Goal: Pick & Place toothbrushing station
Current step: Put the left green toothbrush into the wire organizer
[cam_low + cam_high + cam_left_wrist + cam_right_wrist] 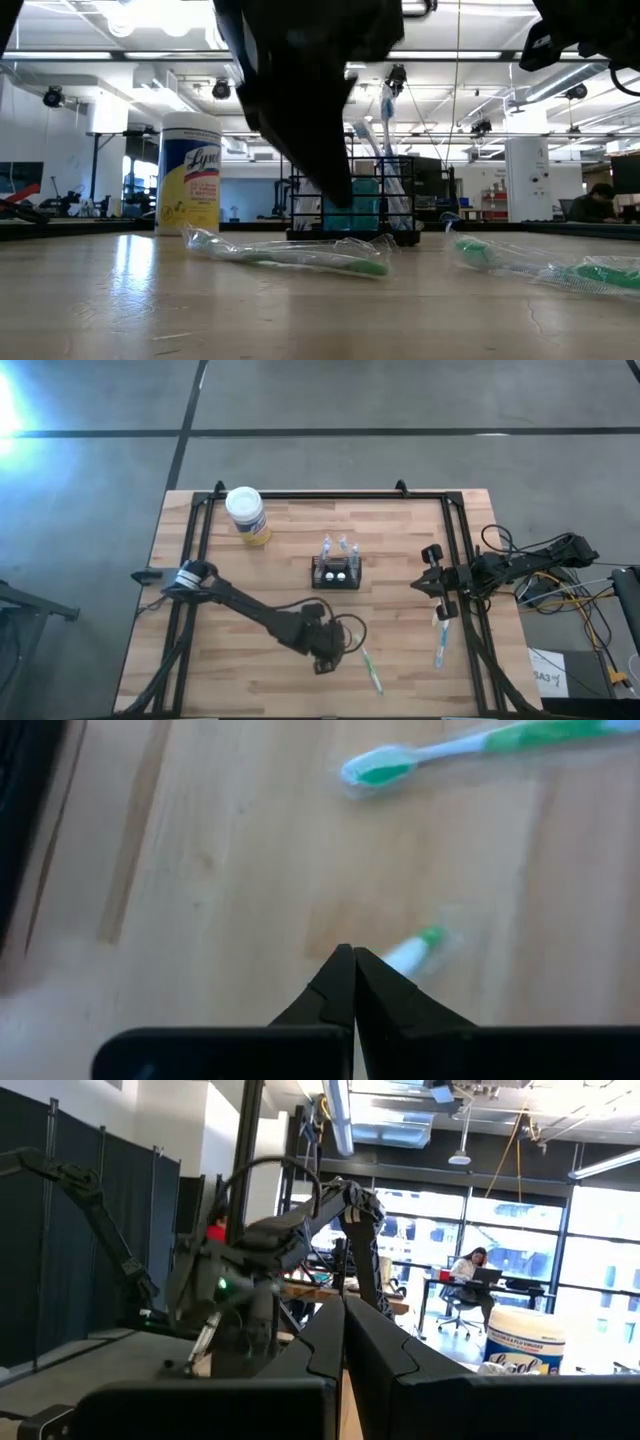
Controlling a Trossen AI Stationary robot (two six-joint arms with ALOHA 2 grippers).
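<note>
Toothbrushing station (336,573) at worktop centre, untouched

Light, rigid slotted rack, tippy with upright brushes; grip its top rim. Left tool (322,660) clenched empty at 6 o'clock beside green toothbrush (372,671); right tool (437,582) clenched at 3 o'clock

Left tool (327,656) closed, low; right tool (434,584) closed, raised.

One black slotted toothbrushing station (336,574) at centre, one white-lidded wipes jar (247,515) at 11 o'clock, and three wrapped toothbrushes, a green one (372,670) at 5 o'clock, a blue one (440,643) at 4 o'clock and another green one by the left tool, share one wooden worktop (400,530) with two dark arms.
</note>
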